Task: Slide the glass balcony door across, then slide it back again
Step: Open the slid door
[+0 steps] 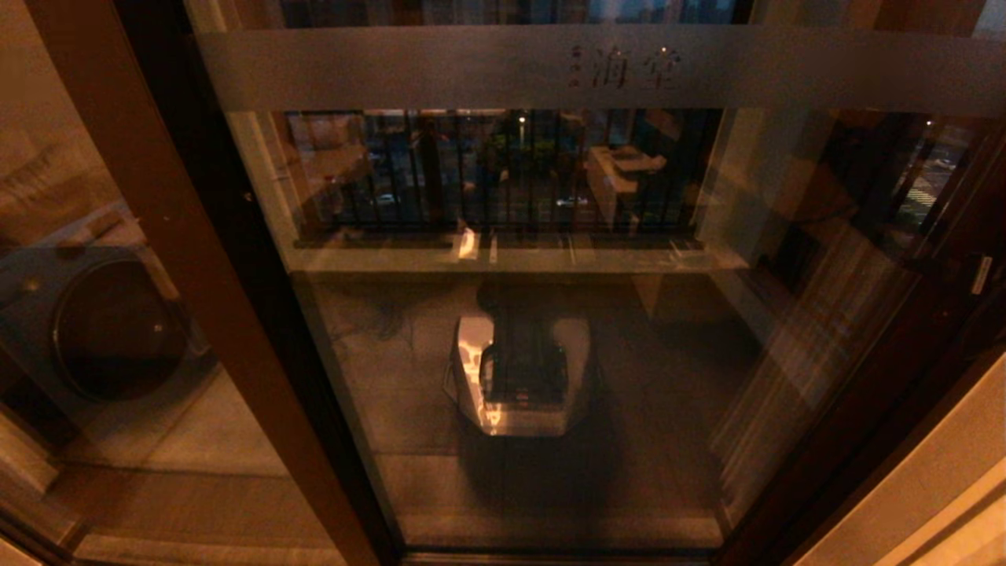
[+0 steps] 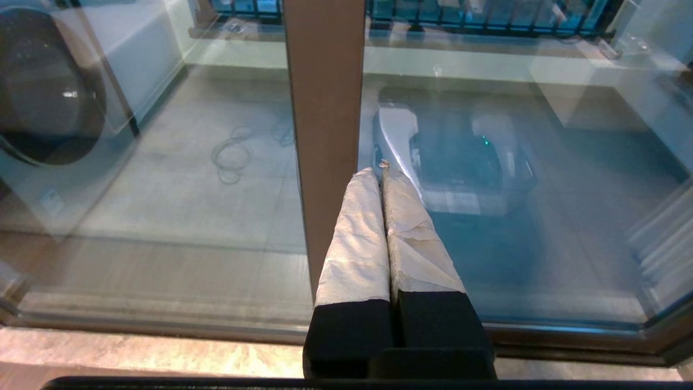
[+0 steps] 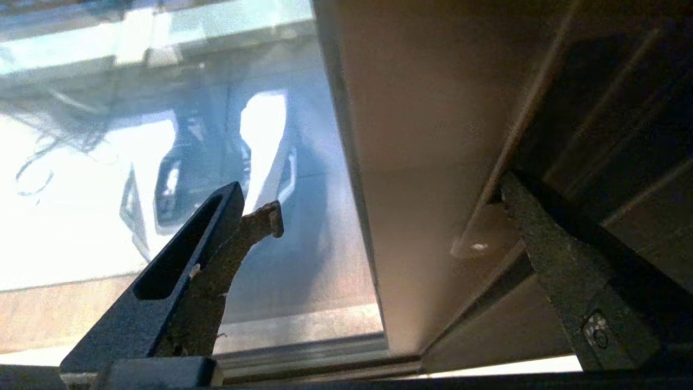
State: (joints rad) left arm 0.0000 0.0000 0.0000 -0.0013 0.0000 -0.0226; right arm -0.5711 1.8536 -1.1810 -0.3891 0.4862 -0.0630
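The glass balcony door point(image 1: 550, 196) fills the head view, with a frosted band and Chinese characters point(image 1: 629, 67) near its top. Only part of my right gripper shows there, dark at the right edge. In the left wrist view my left gripper point(image 2: 379, 170) is shut and empty. Its white-taped fingertips point(image 2: 360, 216) lie against the glass beside a brown upright stile point(image 2: 325, 135). In the right wrist view my right gripper point(image 3: 392, 197) is open and straddles the door's brown stile point(image 3: 427, 162) low down. One finger point(image 3: 254, 222) is over the glass. The other finger point(image 3: 547, 254) is at the stile's outer edge by the dark jamb.
Behind the glass at the left stands a washing machine point(image 1: 110, 330). The balcony railing point(image 1: 503, 173) runs across the back. My own base is reflected in the glass point(image 1: 519, 369). The floor track point(image 2: 162, 325) runs below, and a pale wall point(image 1: 927, 487) stands at the right.
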